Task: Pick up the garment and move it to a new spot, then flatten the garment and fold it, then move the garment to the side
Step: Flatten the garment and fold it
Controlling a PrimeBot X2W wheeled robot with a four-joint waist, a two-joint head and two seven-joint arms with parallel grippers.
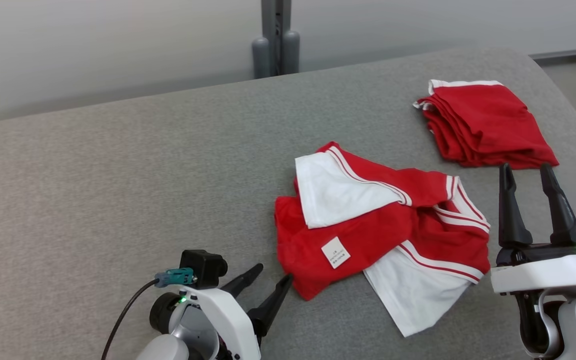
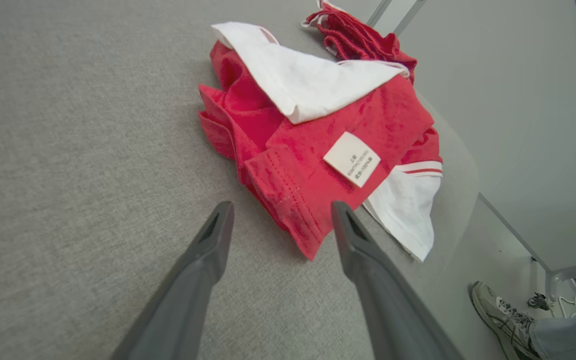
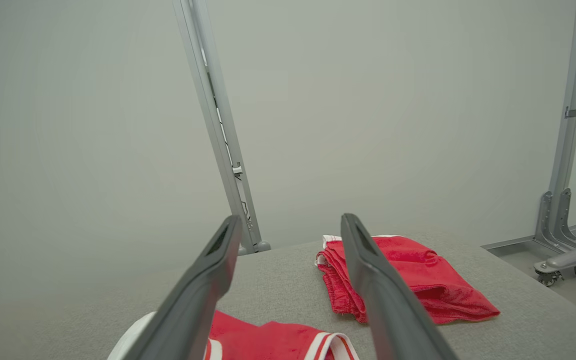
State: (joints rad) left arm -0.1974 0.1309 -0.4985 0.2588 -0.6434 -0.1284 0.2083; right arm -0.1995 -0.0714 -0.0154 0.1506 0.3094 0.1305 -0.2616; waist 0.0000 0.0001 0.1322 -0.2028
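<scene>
A crumpled red and white garment (image 1: 383,230) with a white label lies on the grey table (image 1: 118,175), right of centre. The left gripper (image 1: 273,277) is open at the lower left, and one fingertip is just short of the garment's lower left corner. Through the left wrist camera, that corner of the garment (image 2: 293,190) sits between and just beyond the spread fingers (image 2: 213,235). My right gripper (image 1: 524,172) is open at the right, raised beside the garment's right edge, nothing between its fingers. In the right wrist view, part of the garment (image 3: 278,340) shows low between the fingers (image 3: 363,255).
A second red garment (image 1: 483,125), folded, lies at the table's far right (image 3: 408,280). A grey frame post (image 1: 275,37) stands behind the table. A person's shoe (image 2: 503,315) is on the floor past the table's right edge.
</scene>
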